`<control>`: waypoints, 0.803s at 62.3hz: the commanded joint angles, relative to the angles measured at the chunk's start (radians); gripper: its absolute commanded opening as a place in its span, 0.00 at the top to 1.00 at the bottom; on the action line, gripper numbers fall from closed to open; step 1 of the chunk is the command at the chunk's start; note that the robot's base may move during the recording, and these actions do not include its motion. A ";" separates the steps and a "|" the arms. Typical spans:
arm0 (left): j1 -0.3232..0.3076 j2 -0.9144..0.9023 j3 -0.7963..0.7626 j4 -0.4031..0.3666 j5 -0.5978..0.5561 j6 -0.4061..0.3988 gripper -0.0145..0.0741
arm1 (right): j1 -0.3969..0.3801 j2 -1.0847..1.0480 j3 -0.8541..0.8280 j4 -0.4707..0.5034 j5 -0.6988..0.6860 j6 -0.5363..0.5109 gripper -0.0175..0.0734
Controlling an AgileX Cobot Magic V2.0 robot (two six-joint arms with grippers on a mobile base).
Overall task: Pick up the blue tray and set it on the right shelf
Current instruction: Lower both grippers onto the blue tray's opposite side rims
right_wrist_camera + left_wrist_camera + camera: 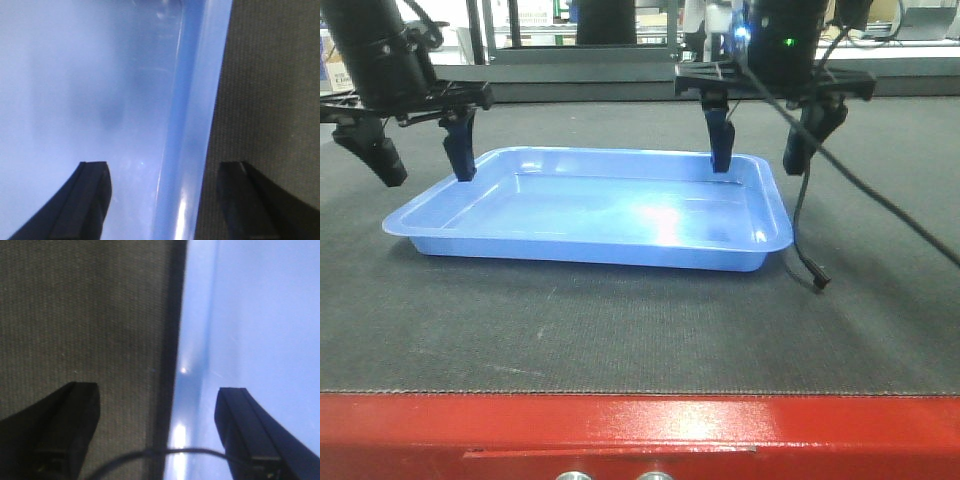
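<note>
The light-blue tray (590,210) lies flat on the dark mat of the red-framed table. My left gripper (420,155) is open and straddles the tray's left rim: one finger outside on the mat, one inside the tray. In the left wrist view the rim (192,365) runs between the fingers of the left gripper (157,405). My right gripper (765,145) is open and straddles the right rim in the same way. In the right wrist view the rim (200,115) runs between the fingers of the right gripper (165,175). The right shelf is out of view.
The red table edge (640,430) runs along the front. A loose black cable (810,250) hangs from the right arm onto the mat beside the tray. Metal frames and benches (580,45) stand behind the table.
</note>
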 commanded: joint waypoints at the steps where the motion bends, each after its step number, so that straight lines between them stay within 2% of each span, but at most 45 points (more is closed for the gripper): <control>1: 0.005 -0.048 -0.044 -0.023 -0.023 0.022 0.41 | -0.008 -0.038 -0.035 -0.015 -0.032 0.000 0.19; 28: -0.030 -0.013 -0.044 -0.030 -0.025 0.074 0.41 | -0.008 -0.010 -0.035 -0.016 -0.042 0.000 0.20; 35: -0.032 -0.012 -0.044 -0.030 -0.025 0.074 0.41 | -0.008 -0.010 -0.035 -0.016 -0.041 0.000 0.33; 45: -0.032 0.002 -0.044 -0.030 -0.016 0.074 0.41 | -0.008 -0.009 -0.035 -0.016 -0.037 0.000 0.66; 48: -0.032 0.007 -0.044 -0.030 -0.005 0.074 0.45 | -0.008 -0.009 -0.035 -0.016 -0.037 0.000 0.74; 50: -0.032 0.012 -0.044 -0.030 -0.001 0.074 0.48 | -0.008 -0.009 -0.035 -0.016 -0.037 0.000 0.76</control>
